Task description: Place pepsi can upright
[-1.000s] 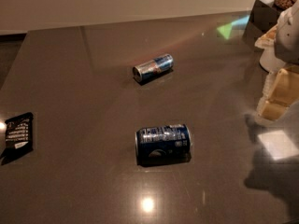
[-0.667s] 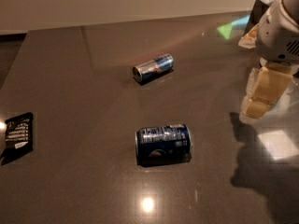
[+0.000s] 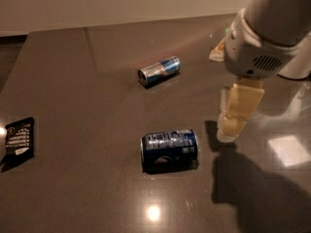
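The pepsi can [image 3: 169, 150], dark navy blue with white print, lies on its side near the middle of the dark table [image 3: 73, 81]. Its silver end faces left. My gripper [image 3: 232, 125] hangs from the white arm at the right. It is just right of the can, a small gap away, and well above the table. Its cream fingers [image 3: 239, 108] point down, seen from the side. It holds nothing.
A slimmer blue-and-silver energy drink can [image 3: 159, 70] lies on its side farther back. A black snack packet [image 3: 18, 138] lies at the table's left edge. A pale object [image 3: 217, 52] sits behind the arm at the back right.
My arm and gripper have moved left and forward, from the right edge of the view to just right of the pepsi can. The cans and packet have not moved.
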Robot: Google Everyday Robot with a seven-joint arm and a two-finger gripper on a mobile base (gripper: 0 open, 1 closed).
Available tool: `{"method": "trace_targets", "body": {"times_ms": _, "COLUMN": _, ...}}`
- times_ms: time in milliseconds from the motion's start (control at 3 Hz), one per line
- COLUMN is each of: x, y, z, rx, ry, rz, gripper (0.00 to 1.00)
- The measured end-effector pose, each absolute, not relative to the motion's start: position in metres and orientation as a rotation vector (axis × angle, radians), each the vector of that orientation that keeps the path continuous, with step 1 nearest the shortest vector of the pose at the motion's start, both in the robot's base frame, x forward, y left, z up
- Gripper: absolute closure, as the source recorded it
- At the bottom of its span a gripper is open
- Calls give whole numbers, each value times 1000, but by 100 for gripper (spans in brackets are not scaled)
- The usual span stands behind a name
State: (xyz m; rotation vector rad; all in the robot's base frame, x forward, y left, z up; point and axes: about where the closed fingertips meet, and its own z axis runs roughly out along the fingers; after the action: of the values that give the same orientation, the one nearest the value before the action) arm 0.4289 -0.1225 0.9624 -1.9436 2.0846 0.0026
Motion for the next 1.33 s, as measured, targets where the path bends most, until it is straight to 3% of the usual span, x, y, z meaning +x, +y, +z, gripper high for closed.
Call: {"method": "trace_targets", "body": {"times_ms": 1333, "x": 411, "y": -42, "z": 885, "rx": -2139, "ry": 2027, "rz": 132, "gripper": 0}}
